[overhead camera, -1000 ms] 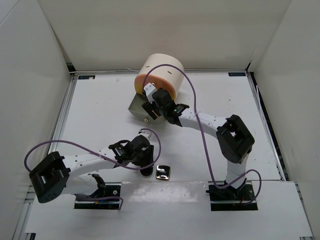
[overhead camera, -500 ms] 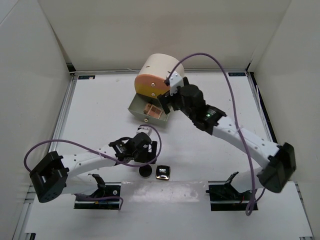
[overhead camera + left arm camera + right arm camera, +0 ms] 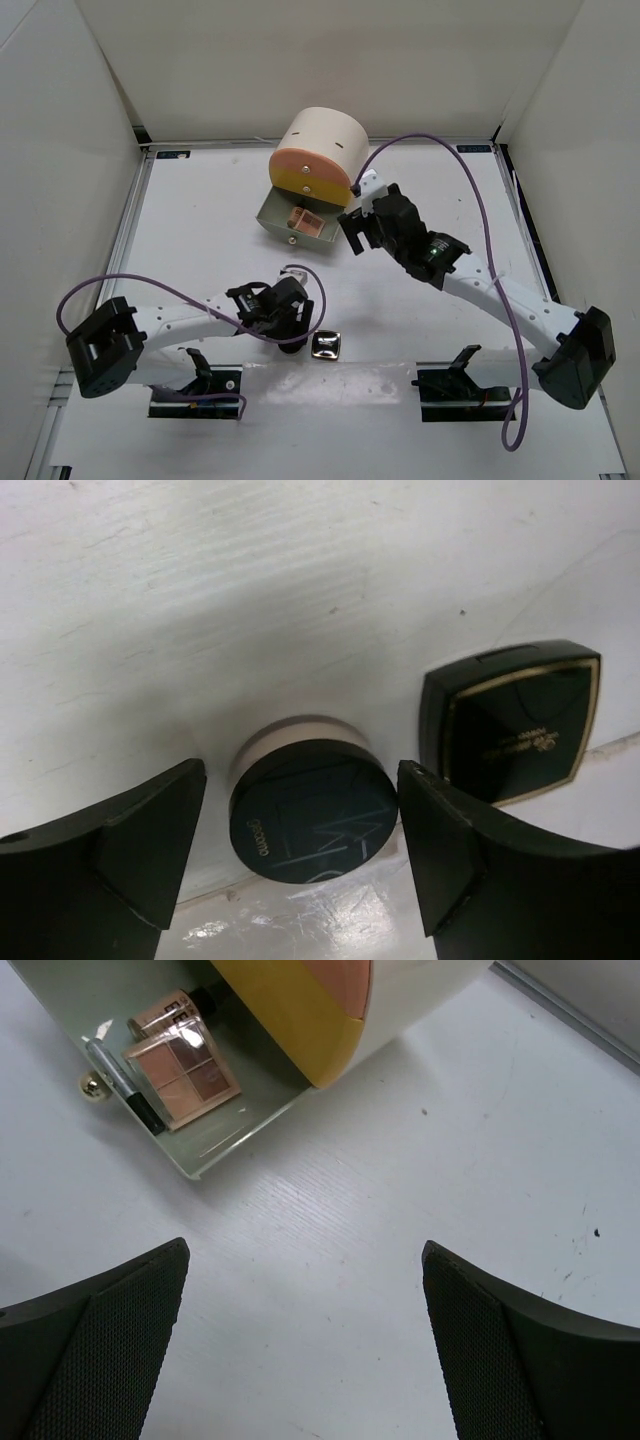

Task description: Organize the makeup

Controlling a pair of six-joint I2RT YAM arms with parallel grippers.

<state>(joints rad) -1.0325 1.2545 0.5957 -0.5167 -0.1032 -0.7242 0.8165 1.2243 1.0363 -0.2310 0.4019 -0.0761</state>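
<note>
Inside open drawer (image 3: 255, 1110), eyeshadow palette (image 3: 182, 1072), slim pencil (image 3: 125, 1085)

Top: high over near edge, facing down. Wrists: close, downward. Left and top share glossy black square compact (image 3: 512, 725)

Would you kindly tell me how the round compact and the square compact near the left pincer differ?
The round compact has a beige base under its dark lid; the square compact is black with a thin gold border. The round compact sits between the fingers of the open left pincer; the square compact lies outside them. Both lie flat and shut on the white table.
</note>
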